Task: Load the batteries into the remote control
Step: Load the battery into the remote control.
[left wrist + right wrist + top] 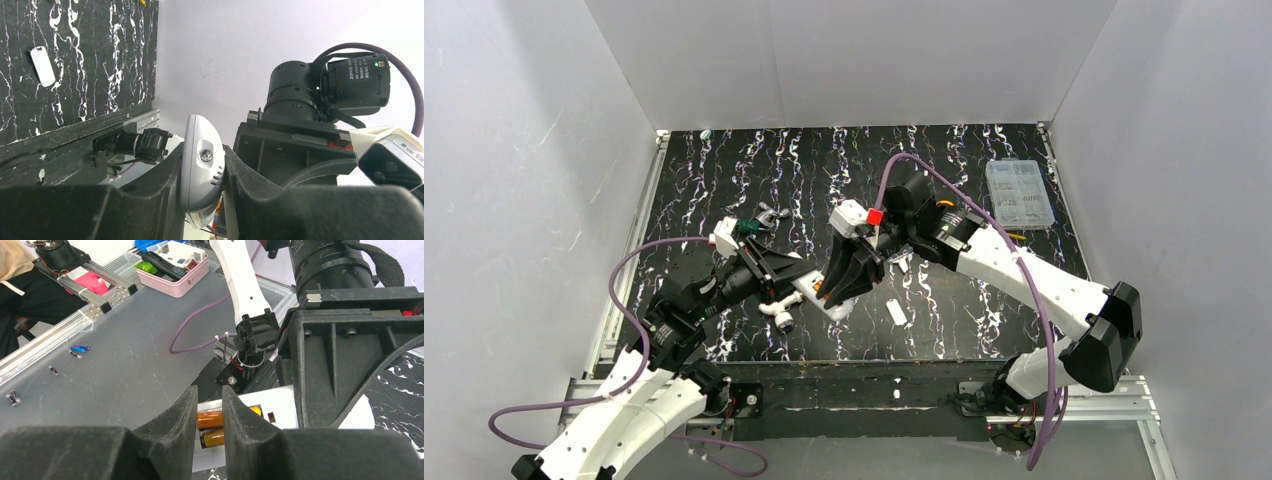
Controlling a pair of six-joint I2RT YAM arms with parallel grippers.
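The white remote control is held above the table in my left gripper, back side up. In the left wrist view my left gripper is shut on the remote's rounded end. In the right wrist view two orange batteries lie side by side in the recess of the remote. My right gripper hovers right over them. Its jaws stand a narrow gap apart with nothing between them. In the top view the right gripper covers most of the recess and only a bit of orange shows.
A small flat white cover piece lies on the dark mat right of the remote and shows in the left wrist view. A white tube-shaped tool lies under the left arm. A clear parts box sits at the back right.
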